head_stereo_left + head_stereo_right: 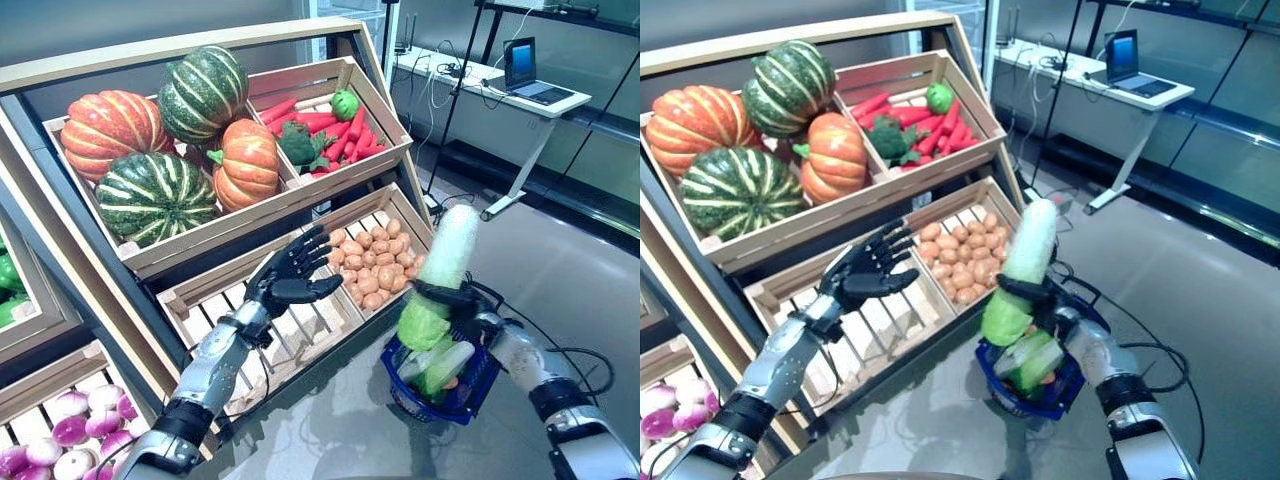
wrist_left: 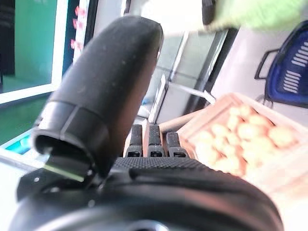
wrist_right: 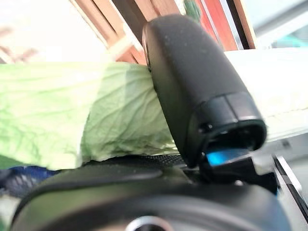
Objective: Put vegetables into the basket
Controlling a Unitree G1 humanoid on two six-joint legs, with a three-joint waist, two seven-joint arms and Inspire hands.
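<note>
Holding a napa cabbage [image 1: 440, 270] upright at lower right of frame, your right hand [image 1: 452, 298] has its fingers curled round the middle, leafy green end down over the blue basket [image 1: 405, 392], likely so it drops straight in. Left to right: pumpkins and striped squashes [image 1: 160, 135] fill the upper-left crate, carrots and greens [image 1: 325, 130] the crate beside it. Your left hand [image 1: 290, 275] hangs at centre over a bare slatted crate [image 1: 300, 330], fingers spread and straight, holding nothing; probably parked clear. Potatoes [image 1: 372, 262] sit just right of it. The basket already holds another cabbage [image 1: 440, 365], so room is tight; it may block the drop. Desk with laptop [image 1: 520, 65] at upper right, well apart.
</note>
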